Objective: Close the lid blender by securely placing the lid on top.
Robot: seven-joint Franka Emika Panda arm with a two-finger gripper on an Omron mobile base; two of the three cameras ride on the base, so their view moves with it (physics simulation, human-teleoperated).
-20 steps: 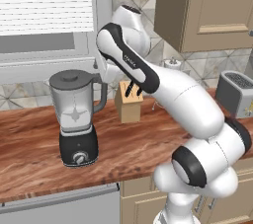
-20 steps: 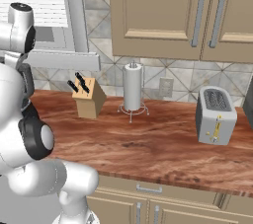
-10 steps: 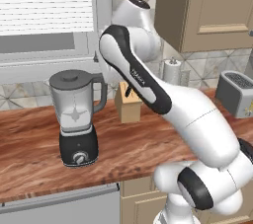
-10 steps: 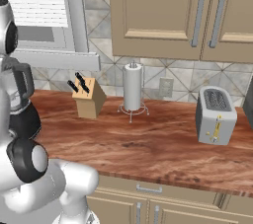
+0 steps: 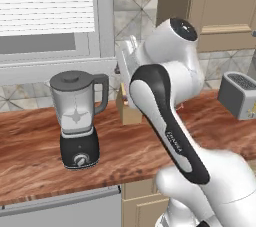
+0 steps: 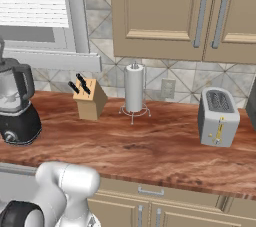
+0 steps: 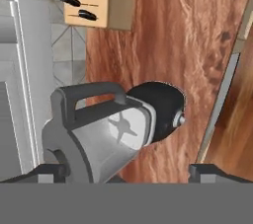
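The blender stands at the counter's left, a clear tapered jar with a dark handle on a black base with a silver dial. The dark grey lid lies flat on the jar's rim. The blender also appears at the left edge of the right base view. In the hand view the blender lies sideways, its base pointing right. My gripper is open, its fingertips wide apart at the bottom of the hand view, with nothing held. The lid is partly visible at the lower left of that view.
A wooden knife block stands just right of the blender. Further right are a paper towel holder and a grey toaster. A window sill runs behind the blender, and wall cabinets hang above the counter.
The arm has swung its elbow down and toward the camera, filling the middle of the left base view and clearing the right one. Blender and lid have not moved.
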